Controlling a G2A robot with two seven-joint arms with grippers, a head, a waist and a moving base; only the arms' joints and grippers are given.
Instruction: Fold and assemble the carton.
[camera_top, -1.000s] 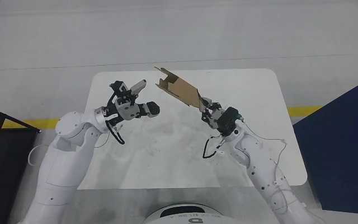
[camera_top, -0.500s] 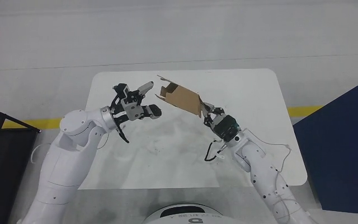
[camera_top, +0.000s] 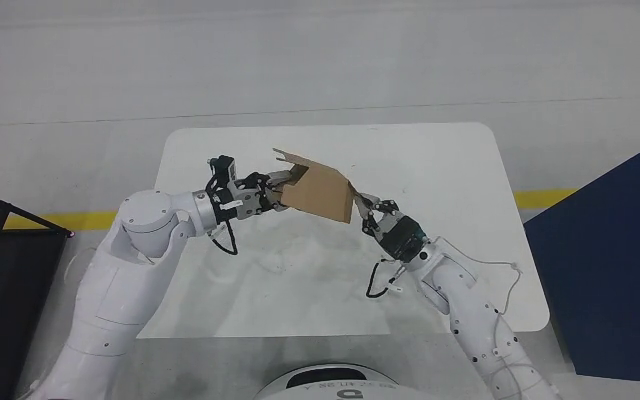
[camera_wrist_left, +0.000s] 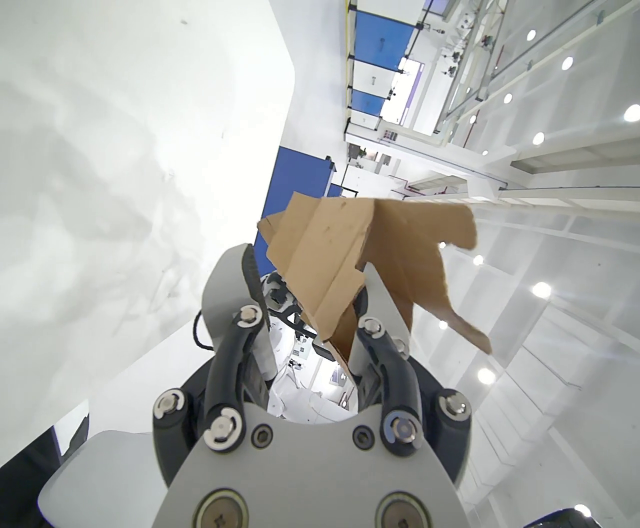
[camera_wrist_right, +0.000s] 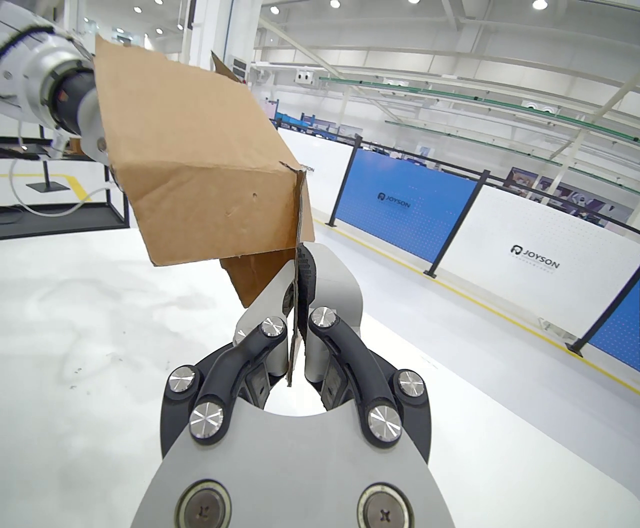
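Observation:
A brown cardboard carton, partly opened with loose flaps, hangs above the white table. My right gripper is shut on a flap edge at the carton's right end, and the right wrist view shows that edge pinched between the fingers of the gripper. My left gripper sits at the carton's left end. In the left wrist view, its gripper stands open with a carton flap between the fingers, leaning on one finger.
The table has rounded corners and bare white surface under and in front of the carton. A blue panel stands off the table's right side, and a black frame off its left. A yellow floor line shows at the table's left and right sides.
My left gripper moved right, up to the carton's left end, and now straddles a flap. My right arm carried the carton left and slightly lower.

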